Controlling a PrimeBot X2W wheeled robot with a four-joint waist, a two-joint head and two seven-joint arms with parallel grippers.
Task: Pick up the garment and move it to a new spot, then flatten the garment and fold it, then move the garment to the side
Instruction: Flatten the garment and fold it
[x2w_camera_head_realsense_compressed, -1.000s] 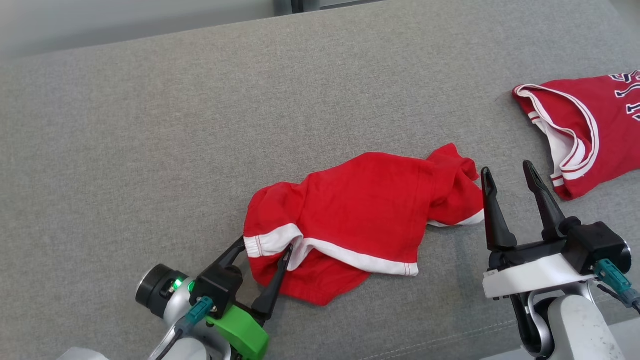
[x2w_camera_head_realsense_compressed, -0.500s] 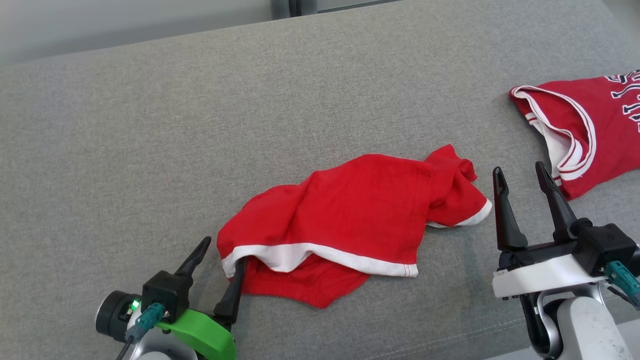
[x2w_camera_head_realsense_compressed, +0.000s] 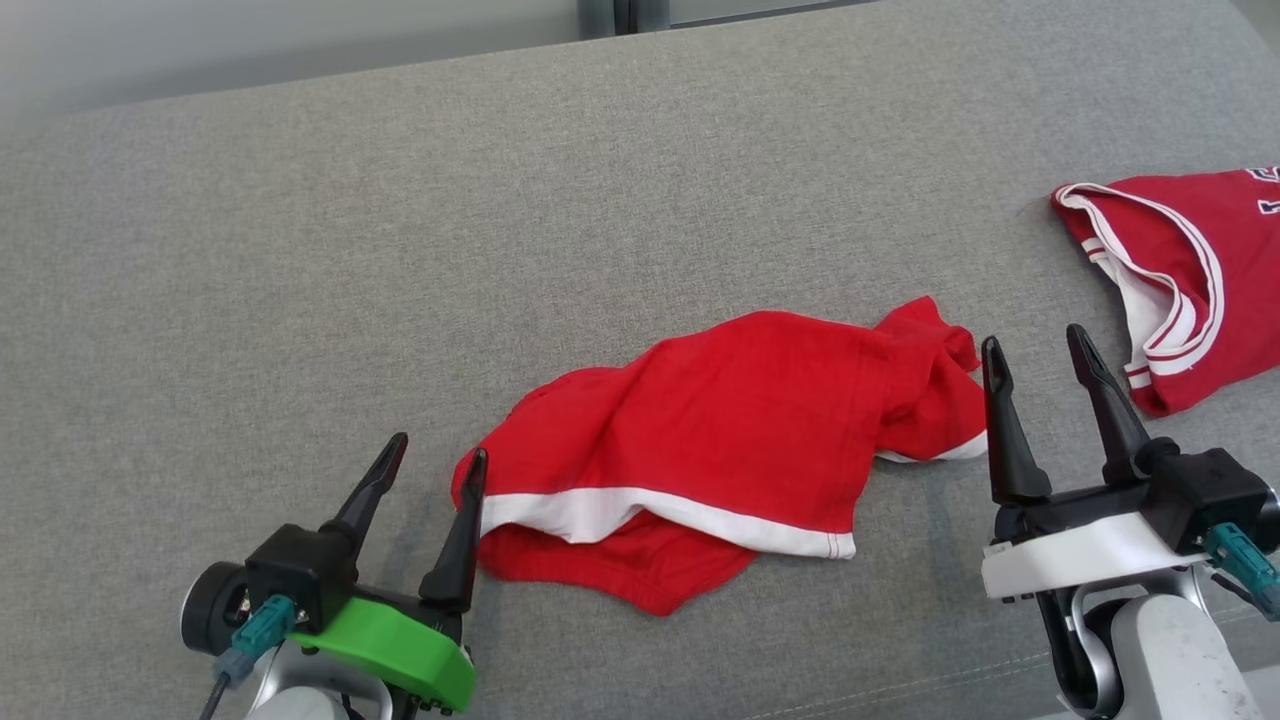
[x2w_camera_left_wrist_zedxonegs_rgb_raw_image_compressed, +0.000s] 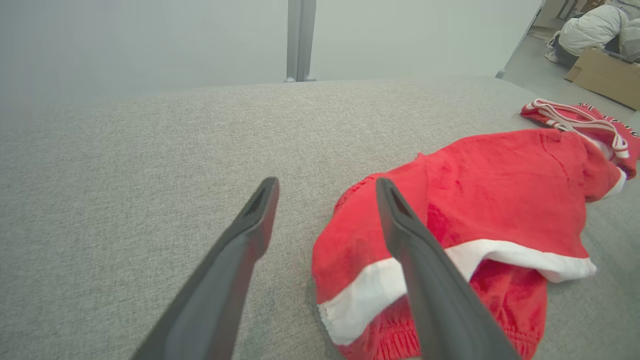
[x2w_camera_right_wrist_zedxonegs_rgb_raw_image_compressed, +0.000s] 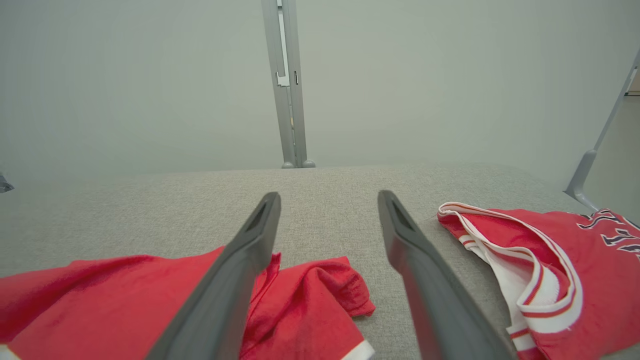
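Garment (x2w_camera_head_realsense_compressed: 740, 420) btwn L gripper (x2w_camera_head_realsense_compressed: 440, 445), R gripper (x2w_camera_head_realsense_compressed: 1032, 335); outside spread jaws.

Red jersey (x2w_camera_head_realsense_compressed: 1240, 262) with white trim lies on the grey upholstered surface (x2w_camera_head_realsense_compressed: 500, 250), far right

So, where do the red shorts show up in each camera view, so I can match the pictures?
Head view: the red shorts lie just below centre, with the white band along their lower edge.
Left wrist view: in the right half, white band toward the bottom.
Right wrist view: in the bottom left corner.
Shared landmark: the red jersey, toward the right edge in all three views.
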